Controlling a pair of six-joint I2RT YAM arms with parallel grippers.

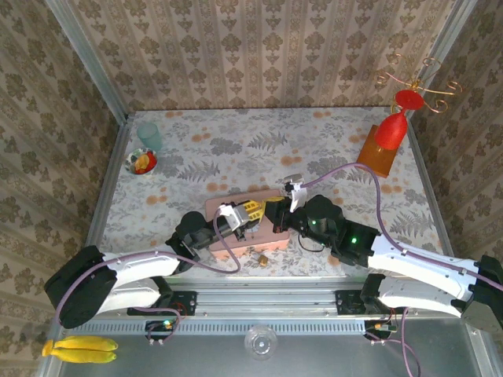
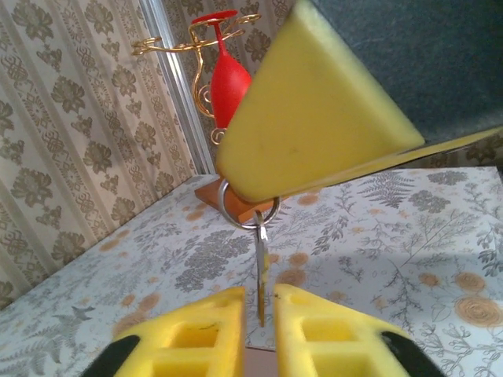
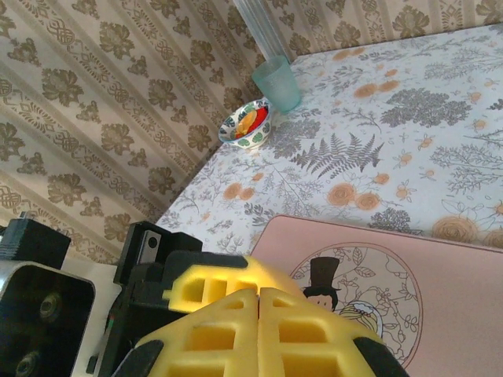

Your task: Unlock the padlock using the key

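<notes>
My right gripper [image 3: 259,302] is pressed shut on the ring, and the key [image 2: 260,271] hangs from it blade-down. My left gripper [image 2: 259,297] is narrowed around that blade, slim gaps showing either side. Both meet above the pink tin [image 3: 440,298]. The padlock [image 1: 263,258] lies on the worktop [image 1: 196,149], just beside the tin's near edge.

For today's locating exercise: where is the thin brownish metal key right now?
Left wrist view: the thin brownish metal key hangs by its ring from the right gripper's yellow finger, its blade between the left gripper's fingers.
</notes>
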